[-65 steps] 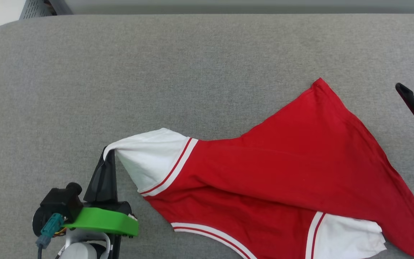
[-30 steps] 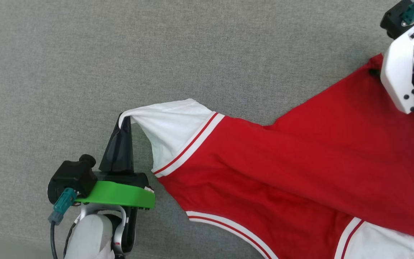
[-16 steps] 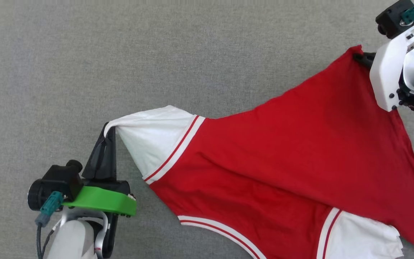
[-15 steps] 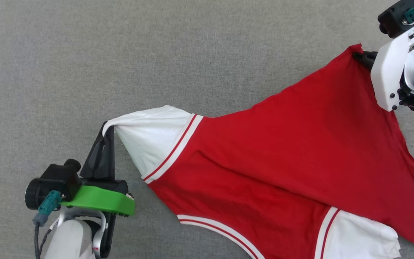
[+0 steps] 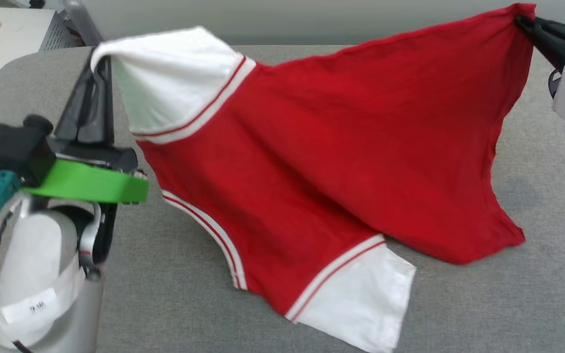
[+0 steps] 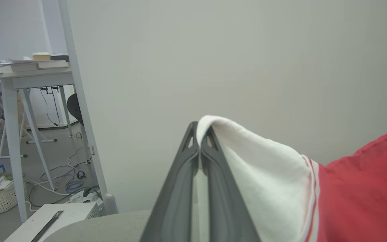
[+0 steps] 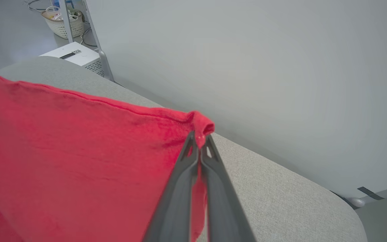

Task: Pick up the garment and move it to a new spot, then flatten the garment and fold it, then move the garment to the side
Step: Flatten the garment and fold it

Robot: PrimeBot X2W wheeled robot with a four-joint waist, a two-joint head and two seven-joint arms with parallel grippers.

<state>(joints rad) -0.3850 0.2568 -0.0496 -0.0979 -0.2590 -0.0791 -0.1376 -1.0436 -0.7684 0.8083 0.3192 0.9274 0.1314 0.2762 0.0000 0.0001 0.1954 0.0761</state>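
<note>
While it hangs stretched between both arms in the head view, the garment (image 5: 321,147) rests its lower sleeve (image 5: 361,299) on the grey worktop (image 5: 532,304). Jaws of the left gripper (image 5: 100,59) clenched on the upper sleeve (image 5: 174,73) tip, right gripper (image 5: 520,19) on a red corner (image 5: 508,22). Left wrist: jaws pinched tight, white cloth draped over them. Right wrist: jaws pinched on red cloth that spreads left.

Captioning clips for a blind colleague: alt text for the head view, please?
A red garment with white sleeves hangs stretched between two shut pincers above a grey padded surface. The left pincer grips a white sleeve at upper left, the right pincer a red corner at upper right. Its lower part appears to rest on the surface.
</note>
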